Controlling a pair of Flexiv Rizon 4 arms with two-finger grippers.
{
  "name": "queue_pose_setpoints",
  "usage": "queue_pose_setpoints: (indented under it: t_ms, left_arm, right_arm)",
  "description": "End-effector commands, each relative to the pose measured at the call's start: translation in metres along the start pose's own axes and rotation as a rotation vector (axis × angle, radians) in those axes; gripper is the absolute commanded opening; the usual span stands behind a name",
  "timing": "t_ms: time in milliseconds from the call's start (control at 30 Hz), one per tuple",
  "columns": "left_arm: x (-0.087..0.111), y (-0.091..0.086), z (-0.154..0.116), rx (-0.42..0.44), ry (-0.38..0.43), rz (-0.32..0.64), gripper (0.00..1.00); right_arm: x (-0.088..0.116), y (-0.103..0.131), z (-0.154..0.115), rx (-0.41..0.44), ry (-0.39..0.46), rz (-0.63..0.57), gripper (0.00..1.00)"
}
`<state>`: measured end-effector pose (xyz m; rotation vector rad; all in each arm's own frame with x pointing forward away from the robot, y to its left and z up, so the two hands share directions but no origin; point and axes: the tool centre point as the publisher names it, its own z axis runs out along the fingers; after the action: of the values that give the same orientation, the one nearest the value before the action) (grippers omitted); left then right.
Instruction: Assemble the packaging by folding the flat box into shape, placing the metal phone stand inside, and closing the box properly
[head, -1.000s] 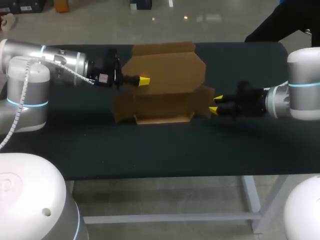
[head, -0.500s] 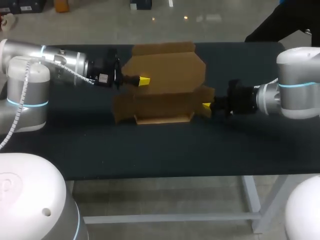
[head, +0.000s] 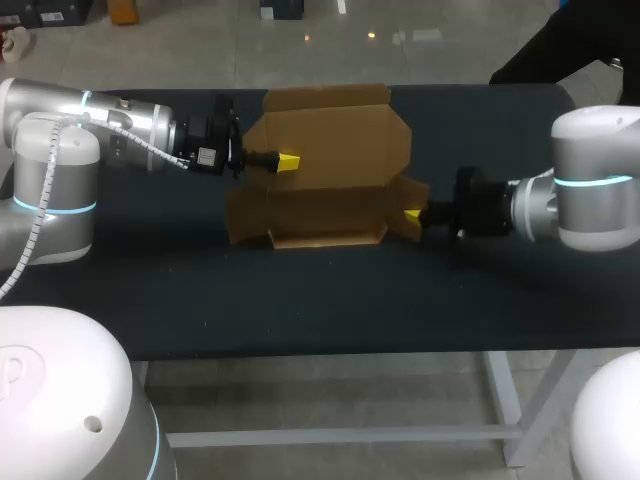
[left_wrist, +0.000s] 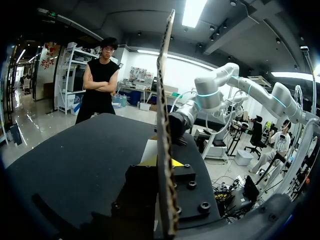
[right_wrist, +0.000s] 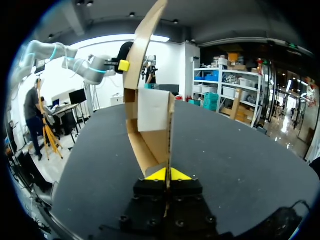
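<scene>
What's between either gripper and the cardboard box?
Nothing visible. On the cardboard box, the left gripper clamps the raised panel, and the right gripper clamps the end flap.

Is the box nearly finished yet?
Not yet. The brown cardboard box is only partly folded, its flaps open. Now the left pincer grips its big back panel and the right pincer pinches a side flap. Left to do: finish folding, put the metal stand in (none in sight), close it.
</scene>
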<state>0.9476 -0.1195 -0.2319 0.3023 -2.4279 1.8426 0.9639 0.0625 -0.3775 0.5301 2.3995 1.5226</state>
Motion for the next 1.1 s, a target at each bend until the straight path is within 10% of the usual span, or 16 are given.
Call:
queue_pose_setpoints:
  t_ms: [33, 267, 1100]
  left_arm:
    - [0.000, 0.002, 0.001, -0.002, 0.000, 0.000, 0.00]
    - [0.000, 0.002, 0.001, -0.002, 0.000, 0.000, 0.00]
    - [0.000, 0.002, 0.001, -0.002, 0.000, 0.000, 0.00]
  right_arm:
    - [0.008, 0.000, 0.004, -0.005, -0.016, 0.004, 0.00]
    - [0.017, 0.001, 0.011, -0.007, -0.030, 0.015, 0.21]
    - [0.055, 0.009, 0.027, 0.003, -0.058, 0.014, 0.44]
